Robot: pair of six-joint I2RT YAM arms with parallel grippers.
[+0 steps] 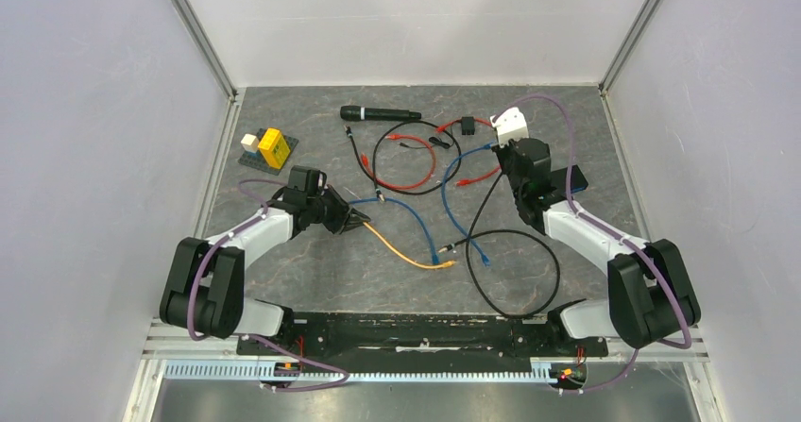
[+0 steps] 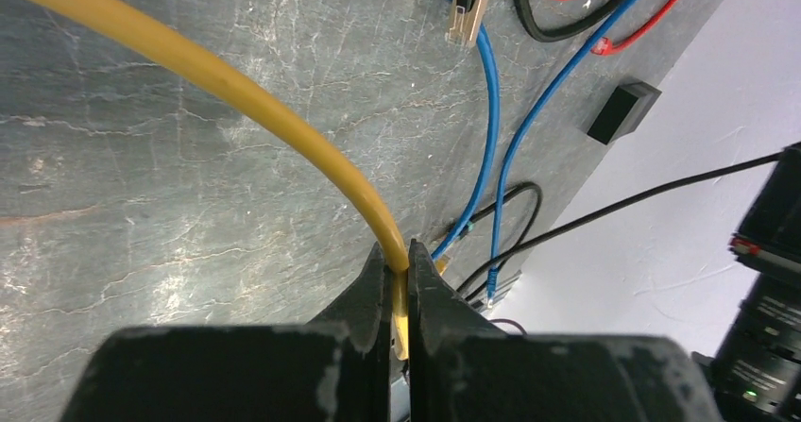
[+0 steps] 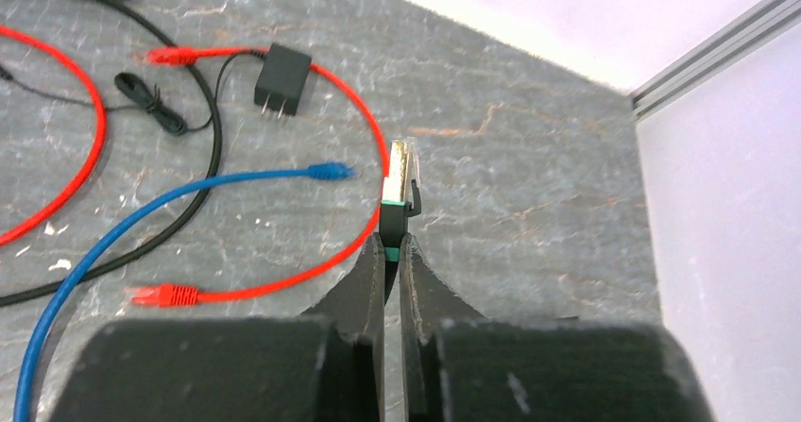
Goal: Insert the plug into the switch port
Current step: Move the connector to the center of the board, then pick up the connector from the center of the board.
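Observation:
My right gripper (image 3: 392, 243) is shut on a plug (image 3: 400, 172) with a black boot, a green band and a clear tip. The plug sticks out past the fingertips, above bare table, and points toward the back wall, left of the right corner. In the top view the small pale white part at the far end of my right gripper is its own camera mount; I see no switch port on it, and it is out of the right wrist view. My left gripper (image 2: 399, 252) (image 1: 357, 218) is shut on one end of a yellow-orange cable (image 2: 236, 87), which trails right across the table (image 1: 406, 252).
Red (image 1: 416, 162), blue (image 1: 411, 216) and black (image 1: 515, 271) cables lie tangled mid-table, with a black adapter (image 3: 282, 78) among them. A black microphone (image 1: 380, 113) lies at the back, and yellow and white blocks (image 1: 268, 146) sit back left. A dark flat object (image 1: 574, 178) lies under the right arm. Walls enclose three sides.

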